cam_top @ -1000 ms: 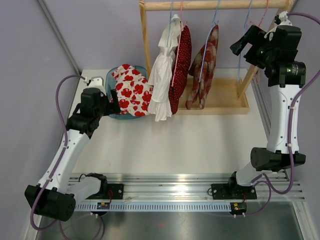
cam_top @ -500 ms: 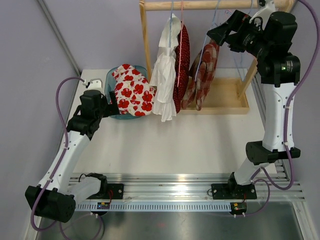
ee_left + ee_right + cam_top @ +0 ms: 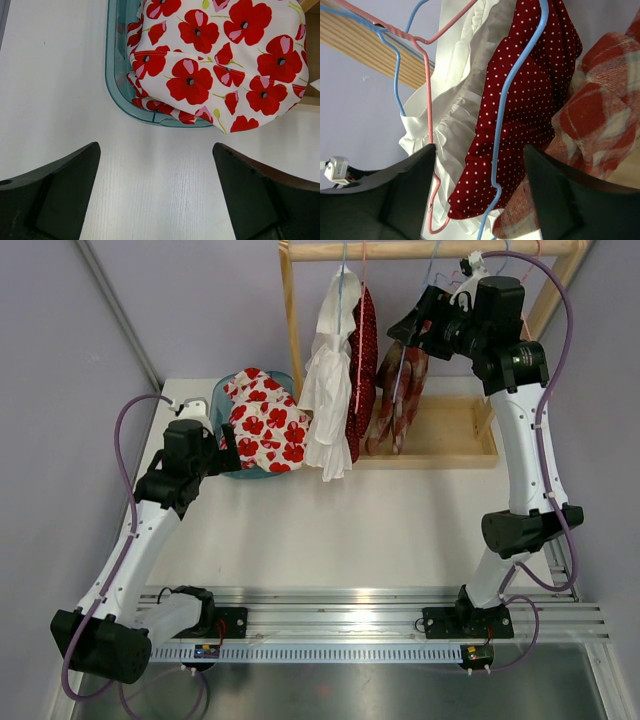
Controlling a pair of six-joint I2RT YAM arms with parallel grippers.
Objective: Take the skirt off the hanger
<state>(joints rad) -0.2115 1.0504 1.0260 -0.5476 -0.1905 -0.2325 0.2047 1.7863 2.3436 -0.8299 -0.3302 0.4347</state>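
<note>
Hanging from a blue hanger (image 3: 506,100) on the wooden rack (image 3: 400,250) at the far edge of the table (image 3: 350,530), the plaid skirt (image 3: 405,390) is the right-most of three garments on the rail. A red polka-dot skirt (image 3: 362,370) hangs just to its left, and a white ruffled skirt (image 3: 325,390) is left of that. The right gripper (image 3: 400,335) is raised high at the rack, level with the top of the plaid skirt and pointing left toward it. Its fingers stand apart. In the wrist view the blue hanger wire and a fold of polka-dot cloth lie in the gap between them, and the plaid cloth shows beside the right-hand finger. Whether either finger touches wire or cloth cannot be told. Another blue hanger (image 3: 427,90) carries the white skirt, close by the other finger.

On the left side of the table, the left gripper (image 3: 157,190) hovers well above bare tabletop, on the near side of a teal tub (image 3: 112,75). Its fingers are spread wide and hold nothing. A poppy-print garment (image 3: 225,55), white with red flowers, is heaped in the tub and spills over its right rim toward the rack.
</note>
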